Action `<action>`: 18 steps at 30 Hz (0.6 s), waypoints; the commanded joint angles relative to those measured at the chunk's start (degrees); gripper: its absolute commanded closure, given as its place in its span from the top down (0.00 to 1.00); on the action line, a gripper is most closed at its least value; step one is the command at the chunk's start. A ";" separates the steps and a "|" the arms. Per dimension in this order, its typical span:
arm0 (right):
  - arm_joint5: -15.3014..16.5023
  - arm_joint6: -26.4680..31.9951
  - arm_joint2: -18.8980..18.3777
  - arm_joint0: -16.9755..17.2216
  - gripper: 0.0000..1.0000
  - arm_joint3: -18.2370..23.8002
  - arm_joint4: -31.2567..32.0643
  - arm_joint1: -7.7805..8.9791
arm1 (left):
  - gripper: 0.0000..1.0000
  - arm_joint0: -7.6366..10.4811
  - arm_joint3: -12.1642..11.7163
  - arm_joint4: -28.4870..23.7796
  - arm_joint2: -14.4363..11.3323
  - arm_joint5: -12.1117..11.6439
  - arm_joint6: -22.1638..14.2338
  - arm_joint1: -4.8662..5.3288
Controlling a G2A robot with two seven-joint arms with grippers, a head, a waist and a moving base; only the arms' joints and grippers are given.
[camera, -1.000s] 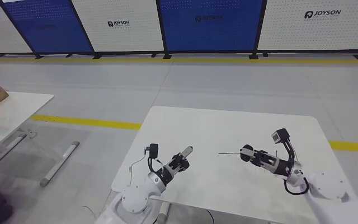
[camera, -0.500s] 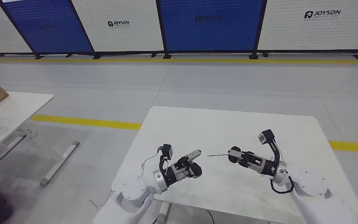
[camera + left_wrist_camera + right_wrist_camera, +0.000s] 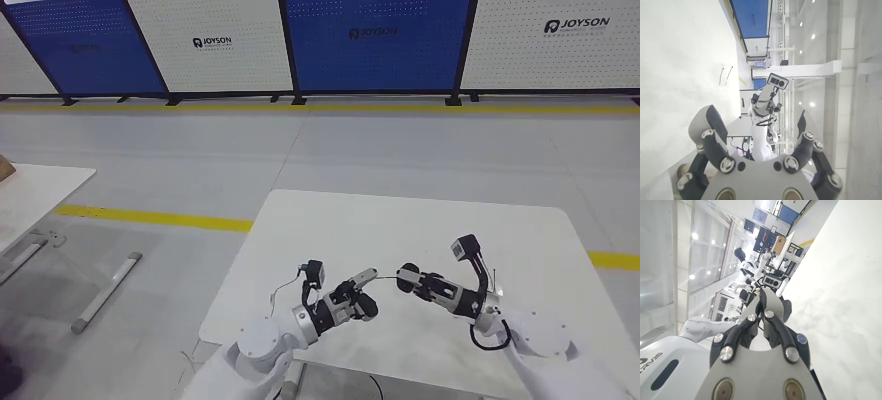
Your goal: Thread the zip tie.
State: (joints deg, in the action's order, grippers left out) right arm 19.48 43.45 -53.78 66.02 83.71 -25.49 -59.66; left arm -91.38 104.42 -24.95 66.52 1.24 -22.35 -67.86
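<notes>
My right claw (image 3: 405, 277) is closed tight on the zip tie (image 3: 386, 272) above the near middle of the table (image 3: 400, 215). The thin tail points left toward my left claw (image 3: 366, 290), whose fingers (image 3: 715, 121) are spread wide.

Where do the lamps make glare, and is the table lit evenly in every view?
Right wrist view: the ceiling lamps flare into star rays, and the table is bright white. Left wrist view: the lamps glow as round spots, and the table is nearly washed out. Top view: even light, no glare.
</notes>
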 commanded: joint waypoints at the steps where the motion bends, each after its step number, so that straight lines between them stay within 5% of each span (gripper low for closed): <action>1: 0.00 -1.48 0.45 -0.31 0.00 -0.47 0.87 -0.26 | 1.00 0.66 -0.57 -0.96 -0.62 -0.14 2.67 -0.27; 12: 0.00 -1.48 0.45 -0.31 0.00 -0.47 0.87 -0.26 | 1.00 0.69 -0.56 -0.97 -0.64 -0.22 2.85 -0.28; 18: 0.00 -1.48 0.45 -0.31 0.00 -0.47 0.87 -0.26 | 1.00 2.77 -1.38 -2.27 -2.97 -0.80 6.01 -0.94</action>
State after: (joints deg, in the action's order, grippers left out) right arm 19.48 41.97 -53.33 65.71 83.24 -24.62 -59.92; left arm -89.04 103.31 -26.97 63.86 0.58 -17.45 -68.67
